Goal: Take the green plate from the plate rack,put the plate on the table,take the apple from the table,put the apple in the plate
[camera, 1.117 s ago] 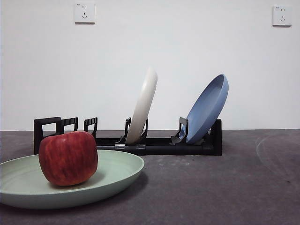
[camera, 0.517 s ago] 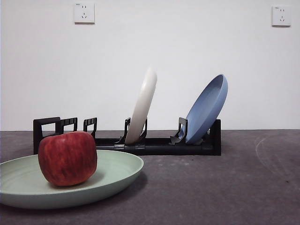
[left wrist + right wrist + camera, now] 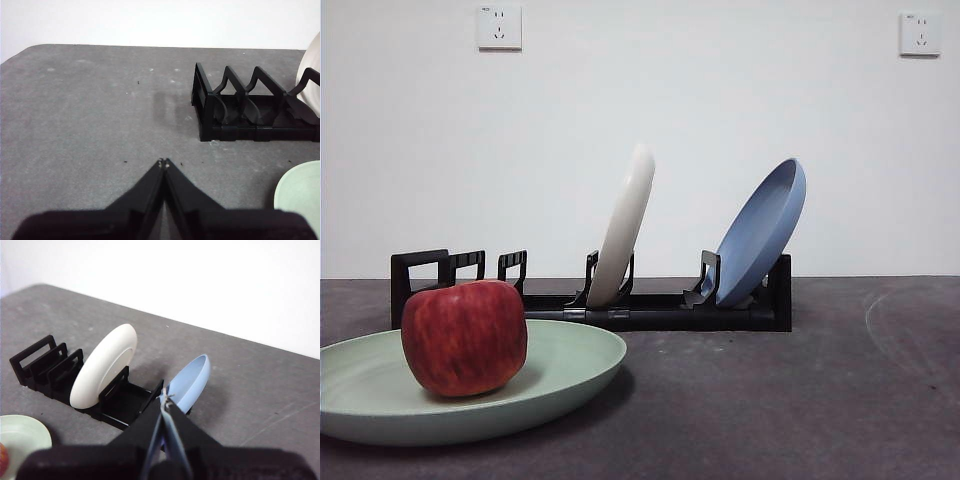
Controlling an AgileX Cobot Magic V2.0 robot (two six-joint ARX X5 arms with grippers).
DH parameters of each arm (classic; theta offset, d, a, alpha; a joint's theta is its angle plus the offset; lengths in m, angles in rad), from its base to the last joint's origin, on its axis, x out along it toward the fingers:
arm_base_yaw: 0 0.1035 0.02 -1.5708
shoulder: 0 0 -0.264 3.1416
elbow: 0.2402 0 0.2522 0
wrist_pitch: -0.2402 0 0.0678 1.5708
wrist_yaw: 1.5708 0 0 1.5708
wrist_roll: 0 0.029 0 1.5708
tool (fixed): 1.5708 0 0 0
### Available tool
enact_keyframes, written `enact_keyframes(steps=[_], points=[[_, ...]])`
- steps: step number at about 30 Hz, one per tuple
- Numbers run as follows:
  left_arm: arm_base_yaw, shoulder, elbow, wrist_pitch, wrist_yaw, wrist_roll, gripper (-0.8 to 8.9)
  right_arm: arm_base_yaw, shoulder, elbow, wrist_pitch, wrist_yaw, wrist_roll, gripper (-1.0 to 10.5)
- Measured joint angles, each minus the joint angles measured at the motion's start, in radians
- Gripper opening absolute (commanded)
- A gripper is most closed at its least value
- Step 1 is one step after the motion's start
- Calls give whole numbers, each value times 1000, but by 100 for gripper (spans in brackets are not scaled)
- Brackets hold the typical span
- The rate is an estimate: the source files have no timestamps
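The red apple [image 3: 465,337] sits in the green plate [image 3: 575,365], which lies flat on the dark grey table [image 3: 800,400] at the front left. The black plate rack [image 3: 650,305] stands behind it. My left gripper [image 3: 163,163] is shut and empty, held over the table off the rack's loop end [image 3: 205,112]; the green plate's edge [image 3: 300,195] shows beside it. My right gripper [image 3: 166,399] is shut and empty, held high above the rack [image 3: 120,402]. The plate [image 3: 22,440] and a sliver of apple [image 3: 2,460] show at that view's corner. Neither gripper shows in the front view.
A cream-white plate [image 3: 625,225] and a blue plate [image 3: 765,230] stand upright in the rack's slots. They also show in the right wrist view, white [image 3: 102,365] and blue [image 3: 192,380]. Two wall sockets [image 3: 500,27] are on the white wall behind.
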Motion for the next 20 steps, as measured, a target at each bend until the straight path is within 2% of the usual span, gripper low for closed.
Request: enact_keyframes(steps=[1,3,7,14,20], points=[[0,0,0,0,0,1,-4,-35,-31,-74,66,-39,0,0],[0,0,0,0,0,2,-4,-84,-91,-209,188,-55,0,0],[0,0,0,0,0,3,-4,-160,-231,-468,385,-15,0,0],[0,0,0,0,0,3,-4,-253,-468,-763,393,19,9,0],[0,0,0,0,0,3,-4,-285,-600,-856,405,99,41,0]])
